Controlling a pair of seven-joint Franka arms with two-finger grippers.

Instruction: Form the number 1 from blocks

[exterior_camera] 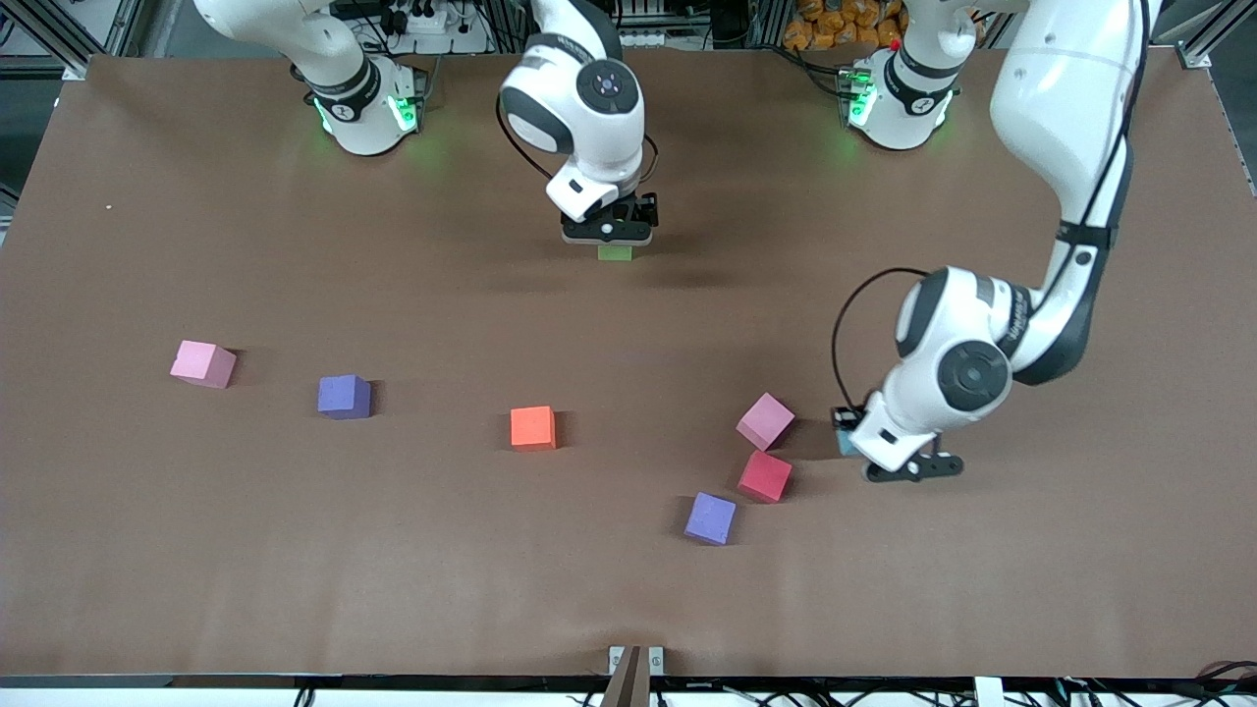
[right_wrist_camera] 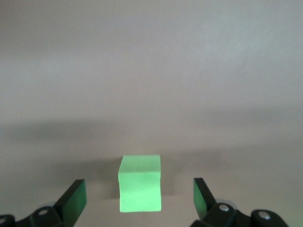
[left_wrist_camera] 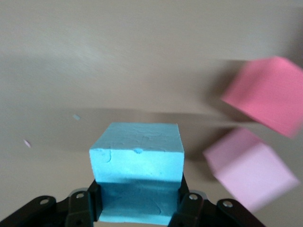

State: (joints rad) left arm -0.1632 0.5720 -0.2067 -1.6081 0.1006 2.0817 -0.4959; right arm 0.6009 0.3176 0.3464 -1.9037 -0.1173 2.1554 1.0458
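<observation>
My left gripper (exterior_camera: 850,439) is shut on a light blue block (left_wrist_camera: 136,163), which fills the gap between its fingers. It hangs over the table just beside a pink block (exterior_camera: 765,420) and a red block (exterior_camera: 765,476), toward the left arm's end; both show close by as pink block (left_wrist_camera: 251,168) and red block (left_wrist_camera: 270,94). My right gripper (right_wrist_camera: 138,189) is open, well above a green block (right_wrist_camera: 139,182), and its fingers stand clear of the block's sides. The green block (exterior_camera: 616,252) lies near the arms' bases under the right gripper (exterior_camera: 609,236).
An orange block (exterior_camera: 533,427) lies mid-table. A purple block (exterior_camera: 710,517) sits nearer the front camera than the red one. Another purple block (exterior_camera: 344,397) and a second pink block (exterior_camera: 203,363) lie toward the right arm's end.
</observation>
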